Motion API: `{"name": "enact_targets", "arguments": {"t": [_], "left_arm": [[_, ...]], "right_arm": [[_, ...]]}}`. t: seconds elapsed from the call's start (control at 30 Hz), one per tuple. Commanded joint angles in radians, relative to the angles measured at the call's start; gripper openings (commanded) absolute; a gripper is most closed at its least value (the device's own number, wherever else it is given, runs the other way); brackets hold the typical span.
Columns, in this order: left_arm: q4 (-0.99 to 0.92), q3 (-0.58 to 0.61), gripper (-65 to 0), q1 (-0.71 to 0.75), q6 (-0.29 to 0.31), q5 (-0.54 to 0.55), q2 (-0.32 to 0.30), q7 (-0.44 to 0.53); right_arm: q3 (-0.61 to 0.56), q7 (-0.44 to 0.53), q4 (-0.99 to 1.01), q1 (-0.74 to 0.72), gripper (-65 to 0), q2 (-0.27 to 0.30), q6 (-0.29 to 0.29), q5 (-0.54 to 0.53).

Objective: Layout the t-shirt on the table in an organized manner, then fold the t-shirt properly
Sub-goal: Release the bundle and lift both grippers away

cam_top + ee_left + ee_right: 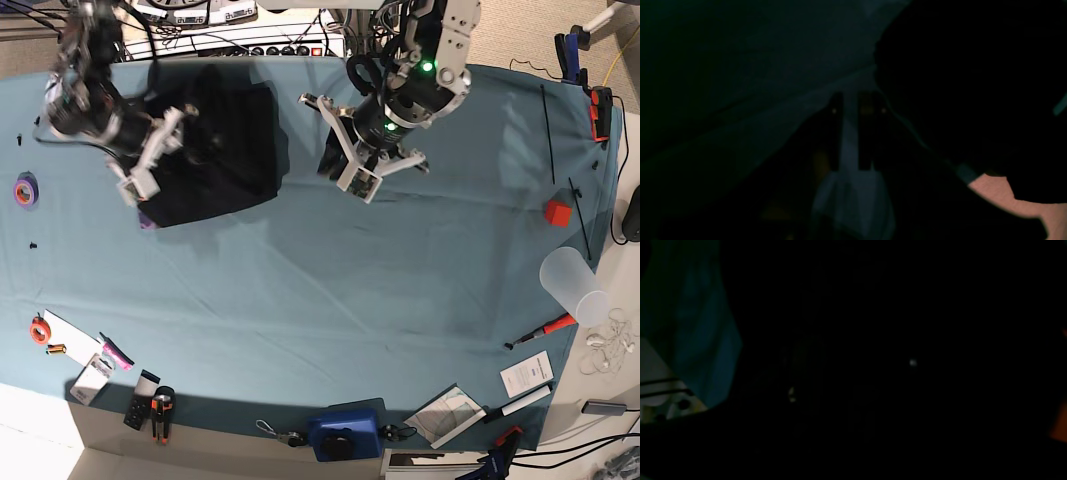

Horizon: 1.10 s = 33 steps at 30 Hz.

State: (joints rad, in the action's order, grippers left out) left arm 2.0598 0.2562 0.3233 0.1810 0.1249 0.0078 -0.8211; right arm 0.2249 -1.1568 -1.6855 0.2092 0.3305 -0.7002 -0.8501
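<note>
You had the shirt [215,140] bunched at the table's [320,300] far edge, not yet spread or folded, left gripper [340,165] clear of it, right gripper [150,165] spread wide above it.

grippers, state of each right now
Left gripper: cannot tell, fingers close together, view too dark.
Right gripper: open, over the shirt edge.

Right gripper [140,160] is held jaws wide apart at far left of base view; left gripper [345,160] is nearly closed, angled downward, centre-top.
</note>
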Motion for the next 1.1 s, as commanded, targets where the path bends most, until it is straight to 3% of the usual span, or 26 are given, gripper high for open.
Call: {"name": "enact_targets", "arguments": {"t": [0.0, 0.13, 0.3, 0.37, 0.43, 0.53, 0.63, 0.77, 0.93, 1.07], "left_arm": [[0.016, 0.003, -57.5, -0.002, 0.005, 0.011, 0.009, 0.016], [0.024, 0.003, -57.5, -0.002, 0.004, 0.010, 0.009, -0.031], [0.050, 0.002, -57.5, -0.002, 0.003, -0.002, 0.008, -0.091], [0.066, 0.002, -57.5, -0.002, -0.001, -0.054, 0.008, -0.100], [0.080, 0.002, -57.9, -0.003, -0.028, -0.134, 0.008, -0.099], [0.085, 0.002, -65.0, -0.005, -0.101, -0.262, 0.008, -0.099], [0.085, 0.002, -65.0, -0.005, -0.134, -0.372, 0.008, -0.109], [0.085, 0.002, -65.0, -0.005, -0.140, -0.480, 0.008, -0.192], [0.124, -0.007, -65.0, -0.004, -0.140, -0.486, 0.006, -0.211], [0.169, -0.117, -65.0, -0.004, -0.111, -0.416, 0.006, -0.190]], "right_arm": [[-0.018, -0.015, 0.019, -0.027, -34.4, 0.010, 0.002, 0.006], [-0.038, -0.098, 0.037, -0.086, -34.4, 0.012, 0.002, -0.037], [0.059, -0.155, -0.033, -0.093, -34.7, 0.013, 0.002, -0.182], [0.117, -0.172, -0.070, -0.093, -40.4, 0.013, 0.002, -0.182], [0.175, -0.192, -0.103, -0.092, -51.1, 0.013, 0.002, -0.182], [0.251, -0.214, -0.138, -0.091, -64.8, 0.013, 0.002, -0.186], [0.315, -0.239, -0.155, -0.087, -65.0, 0.013, 0.002, -0.263], [0.383, -0.239, -0.179, -0.072, -65.0, 0.010, 0.002, -0.369], [0.457, -0.239, -0.256, 0.020, -65.0, 0.010, 0.002, -0.372], [0.507, -0.239, -0.313, 0.114, -65.0, 0.010, 0.002, -0.372]]}}
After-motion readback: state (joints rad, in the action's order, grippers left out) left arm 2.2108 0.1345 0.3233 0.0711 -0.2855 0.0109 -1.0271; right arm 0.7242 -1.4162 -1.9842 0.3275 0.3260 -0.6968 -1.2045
